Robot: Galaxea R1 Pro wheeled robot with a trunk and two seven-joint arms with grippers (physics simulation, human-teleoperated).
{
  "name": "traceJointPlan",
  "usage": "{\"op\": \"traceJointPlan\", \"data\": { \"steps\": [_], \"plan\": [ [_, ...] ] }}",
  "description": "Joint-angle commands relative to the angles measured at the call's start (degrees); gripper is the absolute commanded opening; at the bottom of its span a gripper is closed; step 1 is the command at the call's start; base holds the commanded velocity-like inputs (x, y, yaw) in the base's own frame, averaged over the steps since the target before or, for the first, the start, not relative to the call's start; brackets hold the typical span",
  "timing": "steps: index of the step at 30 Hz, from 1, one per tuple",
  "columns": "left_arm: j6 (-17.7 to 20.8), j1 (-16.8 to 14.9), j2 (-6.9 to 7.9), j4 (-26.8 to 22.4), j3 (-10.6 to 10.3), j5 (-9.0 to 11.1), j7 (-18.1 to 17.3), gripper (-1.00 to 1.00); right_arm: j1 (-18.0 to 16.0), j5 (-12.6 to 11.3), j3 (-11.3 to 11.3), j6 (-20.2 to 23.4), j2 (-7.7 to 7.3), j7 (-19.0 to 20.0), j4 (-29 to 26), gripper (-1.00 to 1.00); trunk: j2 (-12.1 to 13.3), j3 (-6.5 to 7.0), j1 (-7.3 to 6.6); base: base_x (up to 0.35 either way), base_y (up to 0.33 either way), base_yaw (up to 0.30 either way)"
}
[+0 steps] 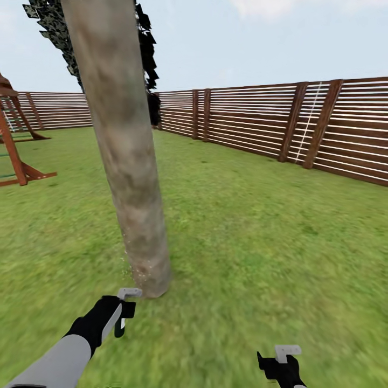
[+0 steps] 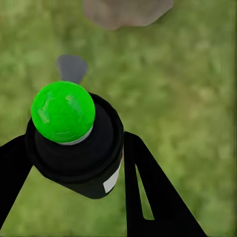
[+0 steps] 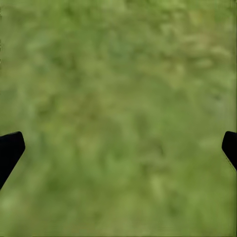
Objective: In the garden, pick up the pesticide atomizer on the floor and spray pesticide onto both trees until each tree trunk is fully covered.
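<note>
Clamped on the pesticide atomizer, the left gripper has one black finger at each side of the bottle's dark body, as the left wrist view shows. One of these fingers presses against the side that carries a small white label. A bright green round cap tops the atomizer, and a grey nozzle pokes out past it toward the foot of the tree trunk, which stands near but apart from it.

From the head view, the left gripper sits low over the grass lawn, just short of the base of the tree trunk. That thick pale grey-tan column leans slightly and rises out of frame. Tiny white specks of pesticide dot the bark near its foot.

Right gripper hangs low on the other side, well apart from the trunk. Its black fingers stand wide apart at the two edges of the right wrist view, with only grass between them and nothing held.

Beyond, a brown slatted wooden fence rings the lawn, and a red-brown wooden frame stands at the far left
</note>
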Motion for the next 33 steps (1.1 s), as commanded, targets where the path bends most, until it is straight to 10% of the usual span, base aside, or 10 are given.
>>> {"op": "traceJointPlan", "data": {
  "steps": [1, 12, 25, 29, 33],
  "plan": [
    [0.01, 0.00, -0.01, 0.00, -0.03, -0.05, 0.02, -1.00, 0.00, 0.00, 0.00, 0.00, 0.00, 0.00, 0.00, 1.00, 0.00, 0.00, 0.00, 0.054, -0.238, 0.273],
    [-0.02, 0.00, -0.18, 0.00, -0.04, -0.07, -0.03, -1.00, 0.00, 0.00, 0.00, 0.00, 0.00, 0.00, -0.03, 1.00, 0.00, 0.00, 0.00, 0.003, -0.189, 0.269],
    [-0.09, 0.00, -0.11, -0.03, 0.09, -0.01, -0.04, -1.00, 0.00, 0.00, -0.09, 0.00, 0.00, -0.08, 0.01, 1.00, 0.00, 0.00, 0.00, 0.000, -0.190, -0.066],
    [-8.13, -0.02, -1.35, -1.16, 0.01, -0.02, 0.33, -1.00, 0.00, 0.00, -0.06, 0.00, 0.00, -0.09, 0.01, 1.00, 0.00, 0.00, 0.00, 0.000, -0.001, -0.001],
    [-8.39, -0.09, -2.81, -6.70, 0.36, -0.13, 0.32, -1.00, 0.00, 0.00, -0.08, 0.00, 0.00, -0.09, 0.01, 1.00, 0.00, 0.00, 0.00, 0.000, 0.000, 0.000]
  ]
}}
